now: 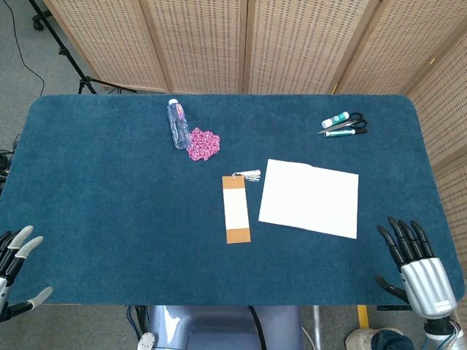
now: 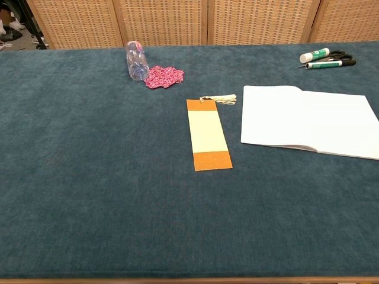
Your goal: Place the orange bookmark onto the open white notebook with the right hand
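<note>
Right hand (image 1: 419, 273) at the near right edge of the table (image 1: 109, 175), fingers straight and spread, holding nothing, well short of anything. Nothing of the task done yet, judging from the layout: orange bookmark (image 1: 236, 208) flat on the blue cloth just left of the open white notebook (image 1: 310, 197), apart from it, tassel end pointing away (pale panel facing up). Reach, pick-up, carry and set-down all left. Left hand (image 1: 16, 270) likewise empty and open at the near left edge, idle.
</note>
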{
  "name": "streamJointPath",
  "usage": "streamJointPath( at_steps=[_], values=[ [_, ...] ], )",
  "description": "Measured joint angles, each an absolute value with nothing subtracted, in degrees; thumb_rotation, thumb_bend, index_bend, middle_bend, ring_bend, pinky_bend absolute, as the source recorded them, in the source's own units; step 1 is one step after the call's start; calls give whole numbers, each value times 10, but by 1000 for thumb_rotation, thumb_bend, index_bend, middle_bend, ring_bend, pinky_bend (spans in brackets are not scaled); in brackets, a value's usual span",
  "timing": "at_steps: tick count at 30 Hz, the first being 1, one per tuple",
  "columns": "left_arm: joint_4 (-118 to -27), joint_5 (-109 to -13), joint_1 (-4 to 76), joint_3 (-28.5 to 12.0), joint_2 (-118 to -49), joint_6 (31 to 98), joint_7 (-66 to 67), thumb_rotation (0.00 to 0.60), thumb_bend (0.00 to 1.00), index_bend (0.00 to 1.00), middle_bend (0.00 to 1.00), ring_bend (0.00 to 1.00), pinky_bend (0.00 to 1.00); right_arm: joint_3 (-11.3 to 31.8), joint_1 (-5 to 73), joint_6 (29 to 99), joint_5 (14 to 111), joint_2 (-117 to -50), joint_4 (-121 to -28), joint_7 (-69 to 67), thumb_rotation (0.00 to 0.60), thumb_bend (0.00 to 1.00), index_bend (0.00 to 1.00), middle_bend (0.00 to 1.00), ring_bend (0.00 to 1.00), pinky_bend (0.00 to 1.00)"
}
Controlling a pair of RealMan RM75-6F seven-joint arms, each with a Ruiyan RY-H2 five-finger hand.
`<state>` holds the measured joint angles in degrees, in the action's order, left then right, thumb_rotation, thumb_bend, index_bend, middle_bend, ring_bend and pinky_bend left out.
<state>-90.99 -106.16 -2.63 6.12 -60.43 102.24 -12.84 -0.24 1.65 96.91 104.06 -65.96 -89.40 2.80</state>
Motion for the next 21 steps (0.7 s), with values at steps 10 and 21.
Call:
streamJointPath(
  at_steps=[10, 21],
  values=[
    [-909, -1056, -26, 58, -602, 1025, -137, 600, 152, 0, 0, 0, 0, -7, 35, 941, 1053, -649, -895, 32, 600, 0, 29, 0, 0, 0],
    [-925, -1028, -15, 51, -603, 989, -126, 600, 155, 0, 0, 0, 0, 13, 199, 713, 1093, -609, -948, 38, 600, 0, 105, 0, 0, 0]
  ],
)
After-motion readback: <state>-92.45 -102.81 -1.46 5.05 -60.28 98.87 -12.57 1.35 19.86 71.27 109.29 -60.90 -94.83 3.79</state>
